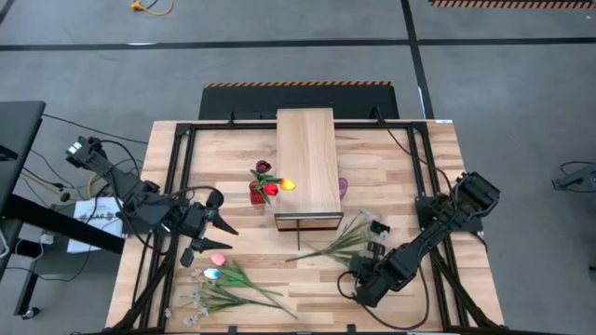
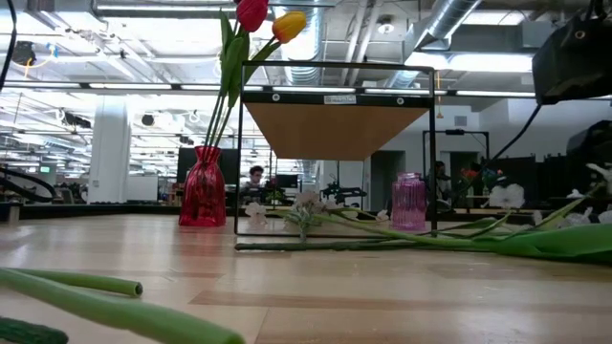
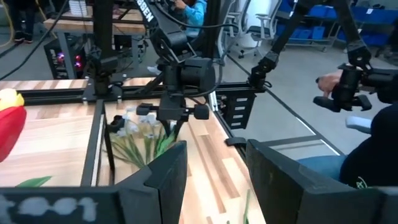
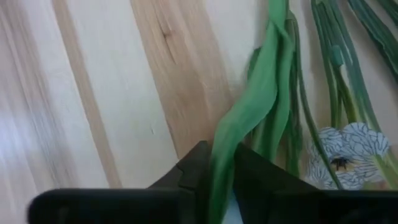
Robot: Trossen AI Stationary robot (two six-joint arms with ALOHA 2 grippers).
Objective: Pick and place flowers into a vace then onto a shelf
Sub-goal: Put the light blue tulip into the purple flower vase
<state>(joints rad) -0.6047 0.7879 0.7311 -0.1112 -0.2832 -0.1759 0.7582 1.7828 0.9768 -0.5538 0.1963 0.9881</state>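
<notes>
A red vase (image 1: 258,193) stands by the shelf (image 1: 305,163) with a red and a yellow tulip (image 2: 271,19) in it. A pink vase (image 1: 343,188) stands at the shelf's right side. A spray of pale blossoms on green stems (image 1: 340,244) lies on the table right of centre. My right gripper (image 4: 217,177) points down at it, shut on a green leaf. More flowers (image 1: 223,284) lie near the front left. My left gripper (image 1: 209,233) hovers open beyond them, holding nothing. My right gripper pinches a long green leaf (image 4: 231,140) of a flower beside the spray between its two fingers (image 4: 194,169), coming from above and pointing steeply down. The leaf runs on out past the fingertips, along the table. The spray and its blossoms (image 4: 348,146) lie on the wood.
The table's black frame rails (image 1: 182,177) run along both sides. The shelf's thin black legs (image 2: 239,153) stand mid-table. A person sits beyond the table's right side (image 3: 373,149) in the left wrist view. Bare wood lies between the two flower heaps.
</notes>
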